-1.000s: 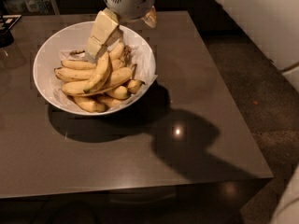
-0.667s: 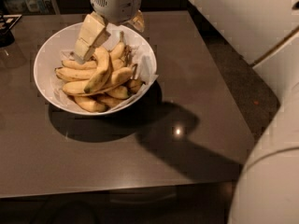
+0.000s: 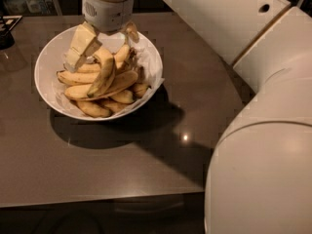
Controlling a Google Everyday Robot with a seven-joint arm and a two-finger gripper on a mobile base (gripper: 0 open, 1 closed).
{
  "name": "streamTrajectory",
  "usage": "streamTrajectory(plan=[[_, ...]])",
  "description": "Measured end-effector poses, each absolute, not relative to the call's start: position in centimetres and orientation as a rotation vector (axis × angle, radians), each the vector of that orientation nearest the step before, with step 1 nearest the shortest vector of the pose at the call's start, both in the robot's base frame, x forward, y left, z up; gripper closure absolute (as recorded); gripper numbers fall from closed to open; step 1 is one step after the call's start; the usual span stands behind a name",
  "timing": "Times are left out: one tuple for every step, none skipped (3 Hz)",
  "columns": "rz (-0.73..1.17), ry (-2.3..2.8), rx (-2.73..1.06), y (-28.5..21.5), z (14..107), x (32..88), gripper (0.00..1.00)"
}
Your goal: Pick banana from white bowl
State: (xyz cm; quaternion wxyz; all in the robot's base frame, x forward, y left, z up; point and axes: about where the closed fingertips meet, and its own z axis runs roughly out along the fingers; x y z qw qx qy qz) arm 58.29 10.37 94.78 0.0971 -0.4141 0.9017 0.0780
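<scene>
The white bowl (image 3: 51, 67) stands on the back left of the brown table and holds a pile of yellow bananas. One strongly curved banana (image 3: 105, 71) lies on top of the pile, its upper end pointing toward the gripper. My gripper (image 3: 102, 50) hangs over the back of the bowl, just above the bananas. Its fingers are spread apart: the left finger (image 3: 80, 45) is on the left of the curved banana, and the right one is near the bowl's back rim. The curved banana's top end sits between them, and the fingers are not closed on it.
My white arm (image 3: 258, 130) fills the right side of the view and hides the table's right part. A dark object (image 3: 5, 33) stands at the table's far left edge. The table's front edge (image 3: 97, 199) runs across the bottom. White paper lines the bowl's right side.
The gripper has moved left and lower, over the curved banana. The arm has swung further into view on the right. The bananas look unmoved.
</scene>
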Motion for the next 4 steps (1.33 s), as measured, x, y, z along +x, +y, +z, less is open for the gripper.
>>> streamTrajectory(plan=[[0.250,2.698,-1.215,10.8,93.8,58.3,0.12],[0.265,2.712,-1.209,10.8,93.2,58.4,0.13],[0.273,2.725,-1.205,10.6,92.6,58.6,0.11],[0.269,2.731,-1.204,10.4,92.5,58.7,0.29]])
